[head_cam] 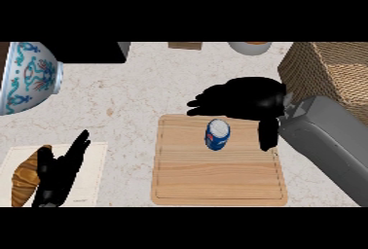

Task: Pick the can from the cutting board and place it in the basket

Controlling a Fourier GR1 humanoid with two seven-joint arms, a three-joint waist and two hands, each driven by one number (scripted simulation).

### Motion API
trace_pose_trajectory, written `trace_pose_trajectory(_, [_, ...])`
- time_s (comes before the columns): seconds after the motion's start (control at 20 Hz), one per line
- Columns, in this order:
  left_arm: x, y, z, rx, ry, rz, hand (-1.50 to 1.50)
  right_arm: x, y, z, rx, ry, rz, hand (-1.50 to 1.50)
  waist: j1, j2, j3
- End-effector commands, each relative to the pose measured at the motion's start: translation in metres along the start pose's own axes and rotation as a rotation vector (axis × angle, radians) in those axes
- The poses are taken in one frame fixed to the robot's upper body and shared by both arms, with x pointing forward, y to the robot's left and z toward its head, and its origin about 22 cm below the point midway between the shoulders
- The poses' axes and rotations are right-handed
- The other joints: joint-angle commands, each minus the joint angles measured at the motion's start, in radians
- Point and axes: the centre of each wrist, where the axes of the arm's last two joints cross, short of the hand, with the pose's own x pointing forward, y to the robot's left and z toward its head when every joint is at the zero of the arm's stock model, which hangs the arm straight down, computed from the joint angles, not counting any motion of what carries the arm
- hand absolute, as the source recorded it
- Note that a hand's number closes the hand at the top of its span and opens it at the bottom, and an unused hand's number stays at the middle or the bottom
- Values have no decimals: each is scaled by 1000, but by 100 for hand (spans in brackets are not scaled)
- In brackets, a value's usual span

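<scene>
A blue and white can (217, 134) stands on the wooden cutting board (215, 180), near its far edge. My right hand (241, 98) hovers just behind and above the can, fingers spread toward the left and thumb hanging down at the can's right side. The fingers are open and nothing is held. The woven basket (330, 73) sits at the right edge, beyond my right forearm. At the lower left my left hand (61, 170) rests open with fingers pointing up.
A croissant (28, 176) lies on a pale mat (90, 170) at the lower left, partly under my left hand. A large blue-patterned bowl (25, 78) stands at the far left. A dark appliance (86, 51) and a small bowl (250, 46) line the back edge.
</scene>
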Motion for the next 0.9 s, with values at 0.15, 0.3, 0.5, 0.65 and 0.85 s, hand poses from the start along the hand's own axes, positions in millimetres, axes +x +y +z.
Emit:
trace_pose_trajectory(0.15, [-38, 0, -1, 2, 120, 17, 0, -2, 18, -30, -15, 1, 6, -150, -2, 9, -14])
trace_pose_trajectory(0.3, [-34, -2, 12, 13, 119, 9, 0, -10, 27, -20, -20, 7, -5, -150, -1, 5, -13])
trace_pose_trajectory(0.5, [-18, 1, 1, 9, 120, 19, 0, -12, 29, -38, -29, -19, -14, -150, 2, 8, -13])
trace_pose_trajectory(0.65, [-34, -6, -1, 10, 120, 7, 0, -21, 36, -32, -13, -18, -11, -150, -3, 8, -14])
trace_pose_trajectory(0.85, [-37, -6, 1, 9, 119, 12, 0, -23, 52, -42, 0, -9, 21, -150, -2, 9, -13])
